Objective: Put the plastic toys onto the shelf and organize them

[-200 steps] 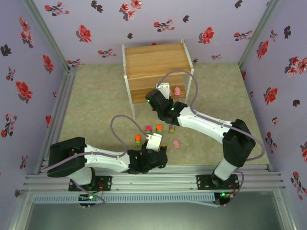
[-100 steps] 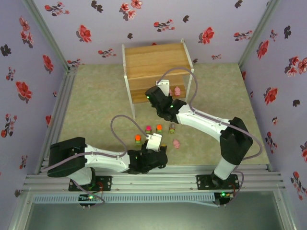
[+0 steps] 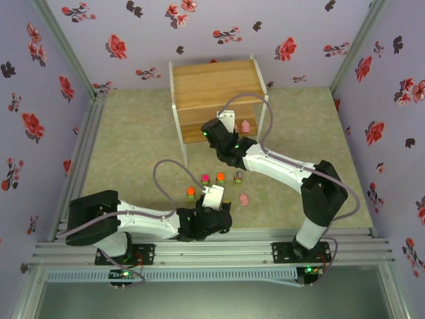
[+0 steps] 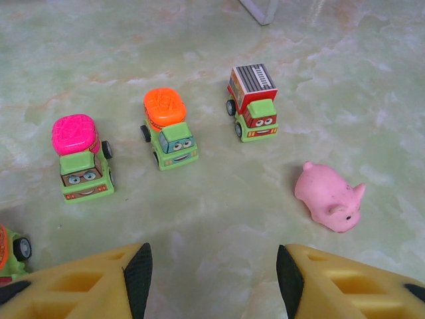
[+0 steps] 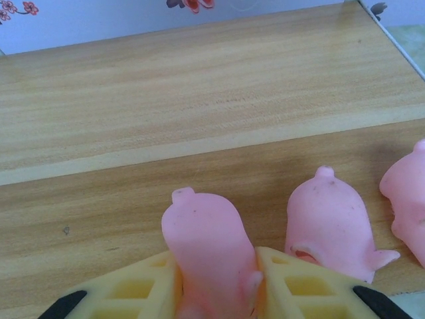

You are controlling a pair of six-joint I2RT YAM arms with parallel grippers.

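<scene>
— Left fingers?
— Entry one: my left gripper [image 4: 212, 272], low over the table [image 4: 199, 219] near its front edge. Fingers [image 4: 136, 269] apart, nothing between them.
— Past them?
— Table pig [image 4: 329, 197], off to the right. Second orange truck [image 4: 10, 249] at the left, partly cut off. Farther on, a row of three upright trucks facing me, none touching: magenta truck [image 4: 81, 159], orange truck [image 4: 169, 129], grey truck [image 4: 252, 103].
— Right fingers?
— My right gripper [image 5: 216, 266], at the shelf [image 3: 212, 83], clamped on the held pig [image 5: 209, 232]. It sits at the lower board [image 5: 99, 219], near the front edge. I cannot tell whether it touches the wood.
— Its neighbours?
— Second pig [image 5: 329, 222] just beside it on the right. Third pig [image 5: 408, 193] further right, cut off. Both are on that board.
</scene>
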